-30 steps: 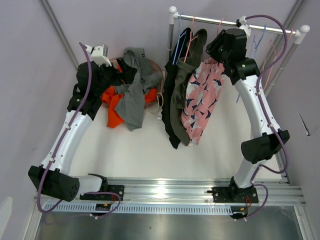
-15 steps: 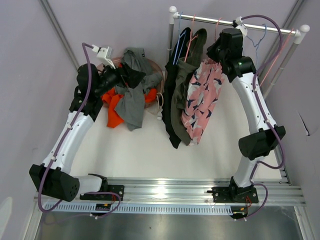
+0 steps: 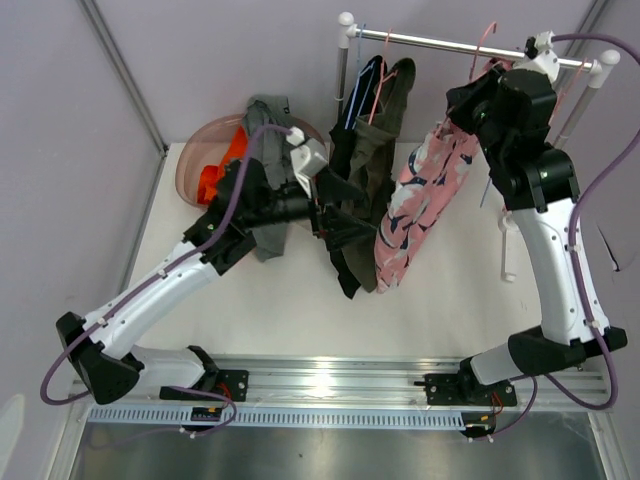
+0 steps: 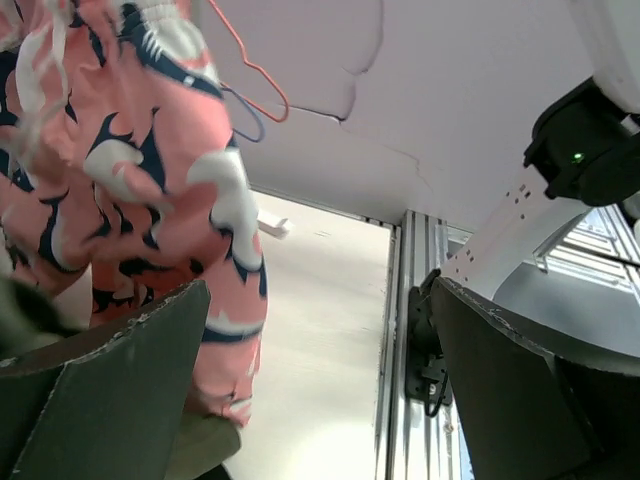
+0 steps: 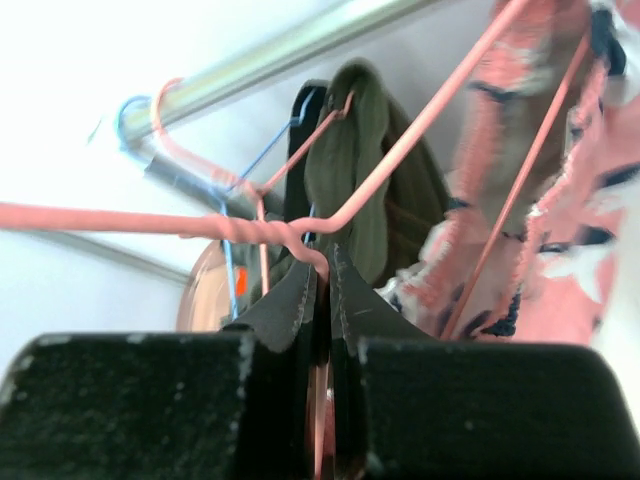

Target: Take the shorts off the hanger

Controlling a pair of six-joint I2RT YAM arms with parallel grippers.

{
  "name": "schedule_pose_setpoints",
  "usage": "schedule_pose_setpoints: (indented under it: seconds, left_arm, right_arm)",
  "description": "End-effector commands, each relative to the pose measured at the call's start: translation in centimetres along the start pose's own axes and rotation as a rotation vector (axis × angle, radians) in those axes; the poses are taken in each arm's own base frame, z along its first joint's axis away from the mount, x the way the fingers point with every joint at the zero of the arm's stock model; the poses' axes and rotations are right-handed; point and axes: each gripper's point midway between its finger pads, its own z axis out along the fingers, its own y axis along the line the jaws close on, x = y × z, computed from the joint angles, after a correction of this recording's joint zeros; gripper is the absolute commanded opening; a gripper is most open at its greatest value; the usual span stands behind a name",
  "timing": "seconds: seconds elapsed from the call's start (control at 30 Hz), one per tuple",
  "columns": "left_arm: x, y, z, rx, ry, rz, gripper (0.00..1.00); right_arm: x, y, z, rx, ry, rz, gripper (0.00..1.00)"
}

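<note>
Near the rail [image 3: 430,40], right arm [image 3: 550,240] raised, right fingers [image 5: 285,305] clamping hanger [image 5: 262,232], left arm [image 3: 170,290] stretched toward shorts [image 3: 362,180], left fingers [image 4: 100,380] wide apart.

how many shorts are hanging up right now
3: black shorts nearest the left post, olive shorts beside them, pink patterned shorts rightmost, on the hanger the right gripper pinches. More may hide behind.

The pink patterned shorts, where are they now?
Top view: the pink patterned shorts hang right of centre, beside the olive shorts, under the right gripper.
</note>
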Motion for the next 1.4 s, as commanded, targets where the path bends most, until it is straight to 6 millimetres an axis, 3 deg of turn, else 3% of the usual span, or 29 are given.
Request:
schedule_pose_setpoints:
  seconds: [0.0, 0.07, 0.1, 0.17, 0.23, 0.47, 0.8, 0.87, 1.1, 1.2, 1.27, 1.3, 1.33, 1.37]
  left_arm:
    - [1.2, 1.0, 1.8, -0.114, 0.029, 0.076, 0.99]
    - [2.7, 1.6, 2.4, -0.161, 0.028, 0.066, 0.99]
    - [4.5, 2.2, 2.4, -0.184, 0.044, 0.03, 0.99]
    - [3.9, 2.4, 2.6, -0.205, -0.007, 0.033, 0.99]
    - [4.8, 2.8, 2.6, -0.231, -0.008, 0.025, 0.99]
    - [5.2, 1.9, 2.6, -0.216, -0.058, 0.068, 0.99]
    - [6.4, 0.3, 5.2, -0.113, -0.066, 0.059, 0.99]
    - [8.0, 0.3, 6.3, -0.091, -0.026, 0.047, 0.99]
    - [10.2, -0.3, 8.1, -0.038, 0.006, 0.024, 0.96]
    - [10.7, 0.0, 8.8, -0.049, 0.005, 0.023, 0.88]
    - [10.9, 0.3, 9.5, -0.054, 0.005, 0.014, 0.63]
    - [10.9, 0.5, 9.7, -0.06, 0.004, 0.01, 0.29]
    - [10.5, 0.5, 10.0, -0.06, -0.002, 0.01, 0.13]
    - [10.0, 0.6, 10.3, -0.063, -0.01, 0.008, 0.05]
  right_arm:
    - [-0.6, 2.2, -1.4, -0.075, -0.058, 0.032, 0.0]
    - [0.5, 1.9, -1.7, -0.068, -0.038, 0.022, 0.0]
    - [0.9, 1.9, -1.8, -0.07, -0.028, 0.02, 0.0]
    - [1.1, 1.6, -2.3, -0.067, -0.021, 0.022, 0.0]
    - [1.2, 1.3, -2.7, -0.063, -0.019, 0.02, 0.0]
    - [1.3, 0.8, -3.8, -0.062, -0.016, 0.03, 0.0]
    - [0.5, 1.0, -5.0, -0.071, -0.023, 0.051, 0.0]
    - [-0.2, 1.2, -5.3, -0.068, -0.036, 0.061, 0.0]
    - [-1.6, 1.8, -6.2, -0.079, -0.049, 0.078, 0.0]
    - [-1.7, 2.1, -6.7, -0.088, -0.036, 0.097, 0.0]
    - [-1.7, 1.9, -7.2, -0.085, -0.029, 0.108, 0.0]
    - [-1.7, 1.8, -7.5, -0.085, -0.027, 0.111, 0.0]
    - [-1.8, 1.6, -7.7, -0.079, -0.026, 0.113, 0.0]
    - [-1.6, 1.4, -7.8, -0.072, -0.021, 0.109, 0.0]
